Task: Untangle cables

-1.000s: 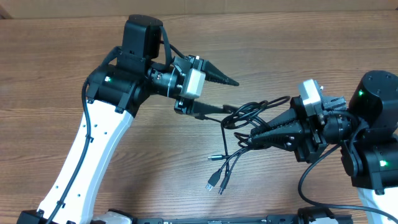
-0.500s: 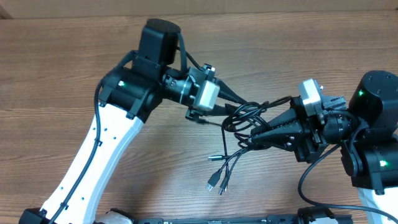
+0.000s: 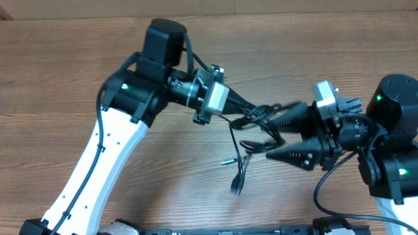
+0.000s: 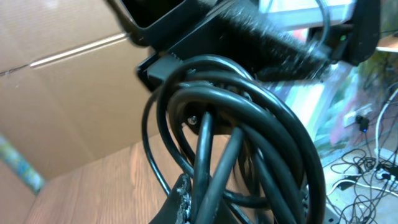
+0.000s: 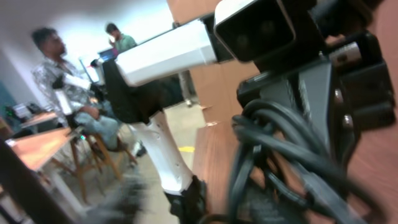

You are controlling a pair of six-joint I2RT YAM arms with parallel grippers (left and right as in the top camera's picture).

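Note:
The cables (image 3: pixel 258 124) form a black knot hanging between the two arms, over the middle of the table. My left gripper (image 3: pixel 249 108) is shut on the knot's upper left side. Loops of the cables (image 4: pixel 249 124) fill the left wrist view, pinched beside one finger (image 4: pixel 180 205). My right gripper (image 3: pixel 271 138) is open, one finger above the knot's right side and the other below it. Motion blurs its upper finger. Loose ends hang down from the knot: a plug (image 3: pixel 236 188) low down and a silver-tipped one (image 3: pixel 226 161). In the right wrist view the cables (image 5: pixel 273 143) sit close ahead.
The wooden table (image 3: pixel 78 78) runs out to the left and back. The left arm's white link (image 3: pixel 98 170) slants across the front left. The right arm's black elbow joint is at the right edge. Thick black arm wires (image 3: pixel 326 189) loop near it.
My left gripper has reached right into the knot and shut on it. My right gripper has opened and let go. The dangling cable ends have shifted and pulled together.

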